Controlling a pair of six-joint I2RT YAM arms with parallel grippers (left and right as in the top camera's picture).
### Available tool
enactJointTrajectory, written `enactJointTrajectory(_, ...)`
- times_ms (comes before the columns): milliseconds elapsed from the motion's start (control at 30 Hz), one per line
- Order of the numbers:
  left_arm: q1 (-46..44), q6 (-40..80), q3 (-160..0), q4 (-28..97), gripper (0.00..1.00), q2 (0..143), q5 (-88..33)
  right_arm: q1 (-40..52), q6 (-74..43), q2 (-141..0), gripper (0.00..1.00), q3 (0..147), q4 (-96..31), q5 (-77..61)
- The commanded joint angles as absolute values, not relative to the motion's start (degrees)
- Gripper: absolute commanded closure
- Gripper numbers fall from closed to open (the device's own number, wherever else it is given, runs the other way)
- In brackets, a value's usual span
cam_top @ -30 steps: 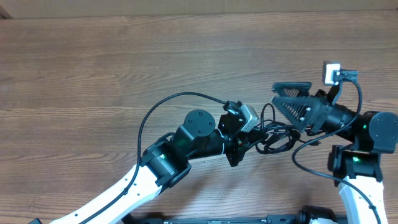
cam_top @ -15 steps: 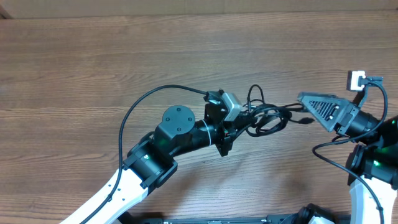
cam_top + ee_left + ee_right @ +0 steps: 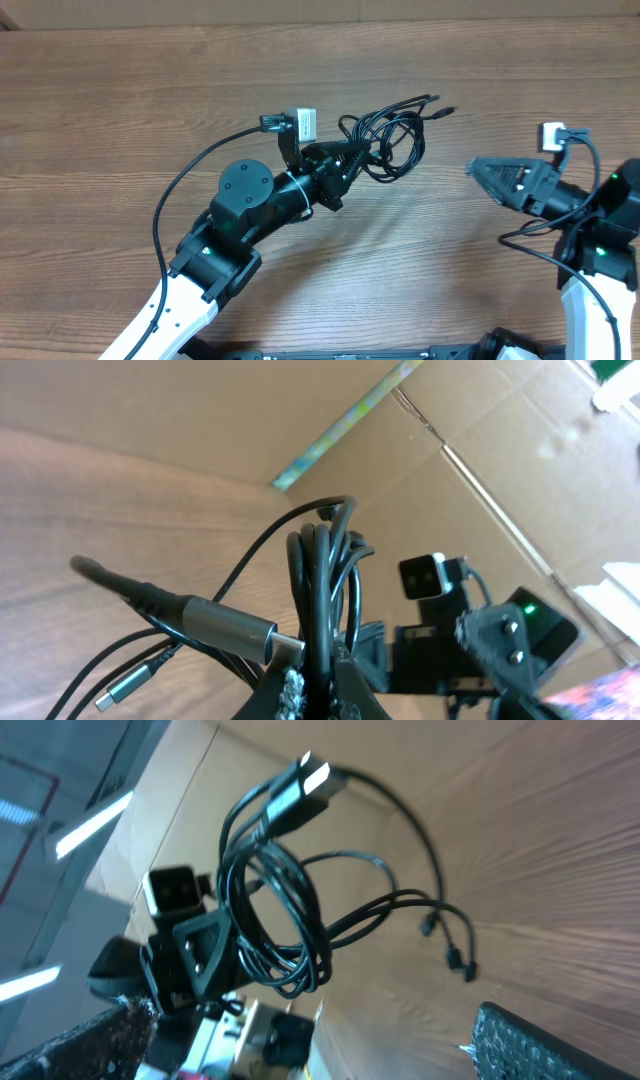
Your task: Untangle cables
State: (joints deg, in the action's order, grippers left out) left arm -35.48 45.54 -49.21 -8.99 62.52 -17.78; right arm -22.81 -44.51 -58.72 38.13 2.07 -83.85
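The left gripper (image 3: 349, 159) clamps the cables (image 3: 320, 590), a light, soft bundle, so the right gripper (image 3: 479, 170), spread wide, could probably take a loose plug end.

Glossy white plastic lower links (image 3: 170, 310) meet matte black round-capped joint housings (image 3: 245, 187). Small white wrist cameras (image 3: 304, 122) trail thick black wires (image 3: 190, 165). A green indicator light (image 3: 598, 252) glows on the right arm, whose black triangular pincer (image 3: 478, 169) has rough-textured pads (image 3: 560, 1040).
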Motion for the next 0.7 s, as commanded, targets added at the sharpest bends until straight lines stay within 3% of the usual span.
enactJointTrajectory(0, -35.4, 53.5, -49.8, -9.8, 0.96, 63.2, -21.0, -18.5, -42.9, -58.6, 0.0, 38.7, 2.3, -83.8)
enactJointTrajectory(300, -36.8, 54.5, -49.8, -10.9, 0.96, 65.8, -28.1, -11.7, -41.4, -58.6, 0.01, 38.7, 2.5, -80.6)
enactJointTrajectory(367, -38.4, 54.5, -49.8, -11.5, 0.96, 66.7, -28.1, -10.4, -40.2, -58.6, 0.07, 38.7, 2.5, -80.5)
enactJointTrajectory(400, -39.4, 54.5, -49.8, -11.7, 0.96, 67.6, -28.0, -9.9, -40.2, -58.6, 0.13, 38.7, 2.5, -80.4)
enactJointTrajectory(467, -40.0, 54.5, -49.8, -12.3, 0.96, 69.2, -28.0, -9.5, -40.2, -58.6, 0.36, 38.7, 2.7, -80.4)
enactJointTrajectory(500, -40.1, 54.5, -49.8, -12.5, 0.96, 70.4, -27.2, -9.4, -40.2, -58.6, 0.79, 38.7, 2.7, -80.5)
enactJointTrajectory(533, -40.1, 54.5, -49.8, -12.5, 0.94, 70.5, -26.5, -9.4, -40.2, -58.6, 0.9, 38.7, 2.7, -80.5)
enactJointTrajectory(567, -40.0, 54.5, -49.8, -12.6, 0.9, 70.5, -25.9, -9.4, -40.2, -58.6, 0.96, 38.7, 2.7, -80.5)
enactJointTrajectory(667, -39.6, 54.4, -49.8, -12.7, 0.63, 70.5, -24.9, -9.4, -40.2, -58.6, 0.96, 38.7, 2.7, -80.5)
